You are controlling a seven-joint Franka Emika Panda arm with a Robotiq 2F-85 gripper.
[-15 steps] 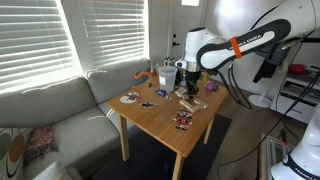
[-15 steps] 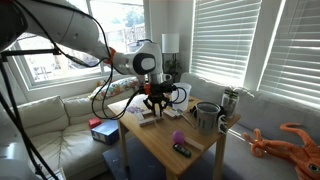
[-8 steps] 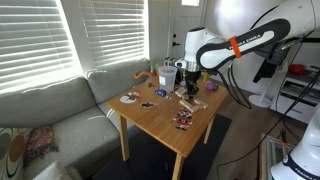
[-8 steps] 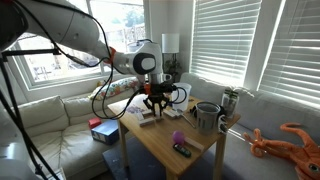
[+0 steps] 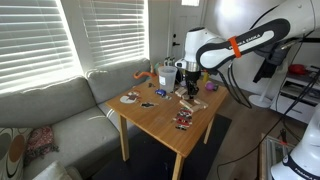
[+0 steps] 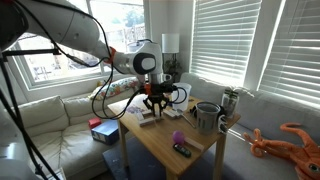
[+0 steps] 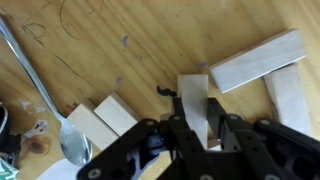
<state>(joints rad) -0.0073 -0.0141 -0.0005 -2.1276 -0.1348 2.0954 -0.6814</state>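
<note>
My gripper (image 7: 193,125) is shut on a pale wooden block (image 7: 192,98), which stands up between the two fingers just above the wooden table (image 7: 110,40). Two more pale blocks (image 7: 255,62) lie to the right, and another pair (image 7: 105,118) lies to the left beside a metal spoon (image 7: 55,115). In both exterior views the gripper (image 5: 187,86) (image 6: 153,105) hangs low over the blocks (image 6: 150,119) near the table's middle.
A metal mug (image 6: 205,115), a purple ball (image 6: 177,137) and a small dark object (image 6: 183,150) sit on the table. An orange toy (image 5: 142,76) and small items (image 5: 130,98) lie at the far side. A sofa (image 5: 50,110) stands beside the table.
</note>
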